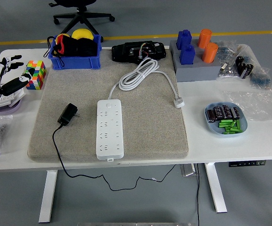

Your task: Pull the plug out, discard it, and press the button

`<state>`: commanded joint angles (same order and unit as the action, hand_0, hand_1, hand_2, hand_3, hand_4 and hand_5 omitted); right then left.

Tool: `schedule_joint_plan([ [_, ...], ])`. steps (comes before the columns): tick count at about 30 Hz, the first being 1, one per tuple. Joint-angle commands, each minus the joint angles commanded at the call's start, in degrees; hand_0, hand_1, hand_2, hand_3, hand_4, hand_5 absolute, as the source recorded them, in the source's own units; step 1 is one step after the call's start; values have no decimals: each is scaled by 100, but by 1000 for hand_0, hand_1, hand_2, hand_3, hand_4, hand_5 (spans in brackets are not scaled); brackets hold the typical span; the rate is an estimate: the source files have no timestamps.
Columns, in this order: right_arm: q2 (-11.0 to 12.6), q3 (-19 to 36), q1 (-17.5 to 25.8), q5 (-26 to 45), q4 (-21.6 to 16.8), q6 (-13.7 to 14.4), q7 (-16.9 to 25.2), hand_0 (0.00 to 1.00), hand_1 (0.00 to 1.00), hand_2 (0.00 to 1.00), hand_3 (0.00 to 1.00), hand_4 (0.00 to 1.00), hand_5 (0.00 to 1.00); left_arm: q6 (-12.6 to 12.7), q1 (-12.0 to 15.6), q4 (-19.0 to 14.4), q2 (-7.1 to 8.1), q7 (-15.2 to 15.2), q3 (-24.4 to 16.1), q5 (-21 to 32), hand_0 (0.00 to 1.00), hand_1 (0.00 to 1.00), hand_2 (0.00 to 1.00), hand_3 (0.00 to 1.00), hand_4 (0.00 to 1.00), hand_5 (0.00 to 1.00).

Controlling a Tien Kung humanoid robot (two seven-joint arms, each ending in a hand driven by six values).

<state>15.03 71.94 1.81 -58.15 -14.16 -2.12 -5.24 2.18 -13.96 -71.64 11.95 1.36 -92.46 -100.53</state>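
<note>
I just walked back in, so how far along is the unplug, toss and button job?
Unplugging and tossing look done: the black plug lies loose on the grey mat, left of the white power strip, with no socket occupied. Nothing is in hand; the left hand hovers at the table's left edge, fingers spread. Pressing the strip's button is left.

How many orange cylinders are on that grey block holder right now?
2. One orange cylinder stands at the far right corner of the grey block holder; the other stands just nearer, beside the blue blocks. None looks hidden.
</note>
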Motion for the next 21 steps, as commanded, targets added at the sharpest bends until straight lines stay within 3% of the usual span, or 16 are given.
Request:
schedule_joint_plan([
  [21,19,-32,-7,4,4,5,0,728,680,661,643,744,591,-1,-9,-44,-3,-2,28,-3,874,818,767,828,750,445],
])
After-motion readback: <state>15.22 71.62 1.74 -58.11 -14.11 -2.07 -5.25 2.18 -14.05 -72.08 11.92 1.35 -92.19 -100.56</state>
